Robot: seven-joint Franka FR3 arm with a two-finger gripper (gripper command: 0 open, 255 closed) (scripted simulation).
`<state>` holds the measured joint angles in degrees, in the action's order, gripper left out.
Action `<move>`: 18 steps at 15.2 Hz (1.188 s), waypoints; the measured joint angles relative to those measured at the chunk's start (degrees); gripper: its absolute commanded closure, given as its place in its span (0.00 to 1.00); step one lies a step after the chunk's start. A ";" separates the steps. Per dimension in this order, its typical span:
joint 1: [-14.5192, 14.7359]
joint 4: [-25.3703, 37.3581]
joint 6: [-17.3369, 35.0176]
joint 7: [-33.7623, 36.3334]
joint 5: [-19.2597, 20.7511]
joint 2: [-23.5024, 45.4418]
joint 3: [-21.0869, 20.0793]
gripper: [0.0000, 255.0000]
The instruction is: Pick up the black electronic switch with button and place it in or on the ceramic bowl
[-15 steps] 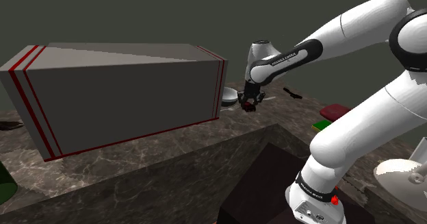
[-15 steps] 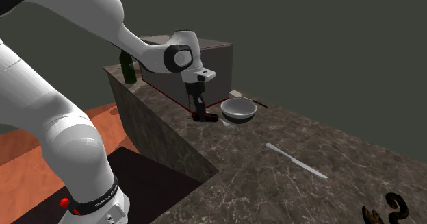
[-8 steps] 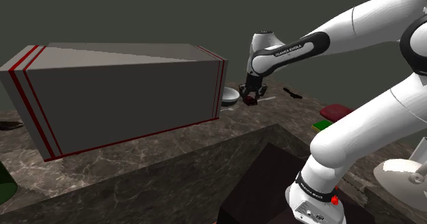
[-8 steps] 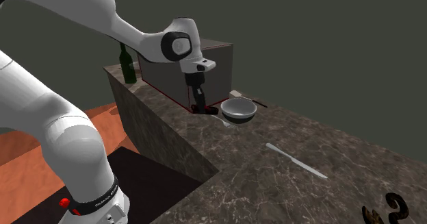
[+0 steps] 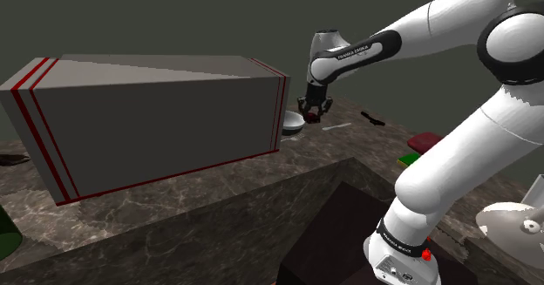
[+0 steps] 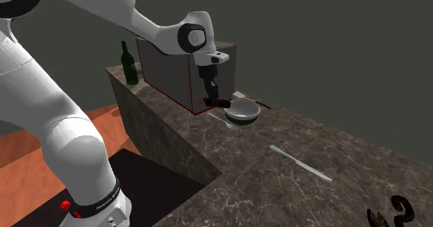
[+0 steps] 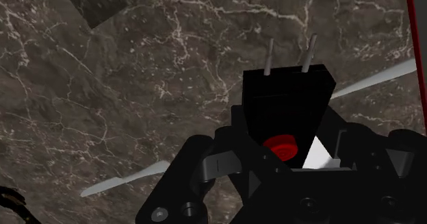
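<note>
The black switch (image 7: pixel 287 96) has a red button (image 7: pixel 282 146) and two metal prongs. It is clasped between the fingers of my gripper (image 7: pixel 284 154), which is shut on it. In the shoulder view the gripper (image 5: pixel 312 113) hangs above the marble counter, just beside the grey bowl (image 5: pixel 292 123) that peeks out past the big box. In the second exterior view the gripper (image 6: pixel 211 102) hovers at the near rim of the bowl (image 6: pixel 241 112), with the switch (image 6: pixel 210 105) clear of the counter.
A large grey box with red stripes (image 5: pixel 148 118) stands right behind the bowl. A green bottle (image 6: pixel 128 64) is at the counter's far corner. A pale utensil (image 6: pixel 300 162) and a spoon (image 6: pixel 226 123) lie on the marble, whose edge (image 6: pixel 173 132) drops off close by.
The gripper has risen from the counter with the switch in it and shifted toward the bowl. The arm's wrist swung up with it.
</note>
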<state>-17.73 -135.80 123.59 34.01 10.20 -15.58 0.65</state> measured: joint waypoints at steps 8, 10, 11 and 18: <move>-0.46 19.75 -1.92 -1.71 -0.56 17.66 0.65 1.00; -0.67 25.82 -3.70 -2.55 -0.92 21.85 0.82 1.00; -0.68 28.65 -4.17 -2.60 -1.00 24.18 0.83 1.00; -0.68 32.66 -2.23 -2.33 -0.99 30.19 0.84 1.00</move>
<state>-18.41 -103.14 121.36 31.67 9.22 14.62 1.49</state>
